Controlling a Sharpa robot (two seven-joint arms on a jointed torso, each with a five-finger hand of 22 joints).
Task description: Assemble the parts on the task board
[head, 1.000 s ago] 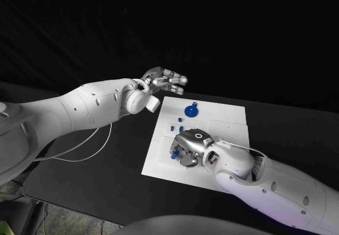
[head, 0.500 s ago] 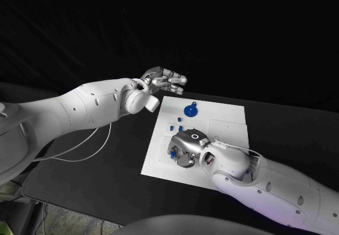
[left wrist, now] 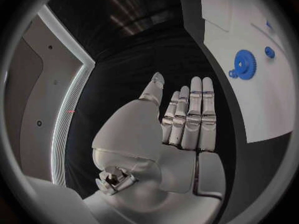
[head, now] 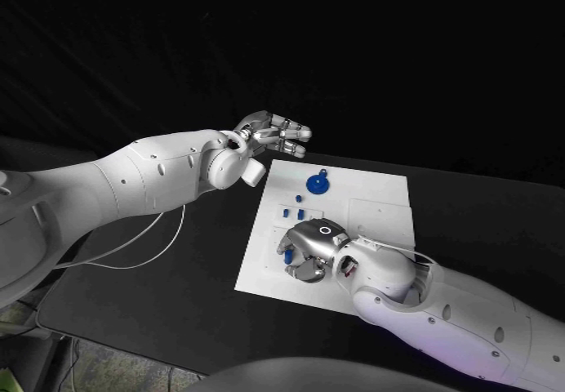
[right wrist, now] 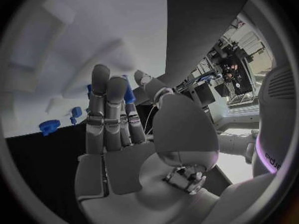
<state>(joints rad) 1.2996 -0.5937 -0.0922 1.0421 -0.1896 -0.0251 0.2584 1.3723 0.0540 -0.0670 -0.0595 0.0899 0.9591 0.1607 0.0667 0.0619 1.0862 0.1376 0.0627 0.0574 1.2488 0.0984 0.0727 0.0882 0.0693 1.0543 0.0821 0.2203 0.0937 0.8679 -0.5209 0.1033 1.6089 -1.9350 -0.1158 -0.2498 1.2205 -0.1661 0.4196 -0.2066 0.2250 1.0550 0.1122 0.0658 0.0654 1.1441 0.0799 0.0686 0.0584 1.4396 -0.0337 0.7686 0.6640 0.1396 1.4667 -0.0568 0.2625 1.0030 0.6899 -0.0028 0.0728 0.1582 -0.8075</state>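
The task board (head: 377, 204) is a white plate lying in the middle of the black tabletop (head: 153, 302), its long sides running from the near edge toward the far edge.

The left hand (head: 273, 132) hangs in the air over the tabletop just beyond the board's far left corner, touching nothing. In the left wrist view this hand (left wrist: 181, 124) holds its fingers (left wrist: 198, 109) straight and side by side with the thumb set a little apart, and there is nothing in it.

The right hand (head: 309, 249) is low over the near left part of the board, palm turned down. In the right wrist view the same hand (right wrist: 118, 134) has its fingers (right wrist: 99, 104) extended together, and a small blue part (right wrist: 129, 92) sits between the fingertips and the thumb; it is not pinched there, as the hand is opening and the part is on the board. In the head view a bit of blue shows at the left edge of that hand.

A blue gear (head: 318, 184) lies near the board's far edge, toward its left side; the left wrist view shows it as a toothed blue wheel (left wrist: 245, 63) with a small blue knob (left wrist: 269, 51) beside it. Two small blue pegs (head: 291, 214) are set in the board between the gear and the right hand.
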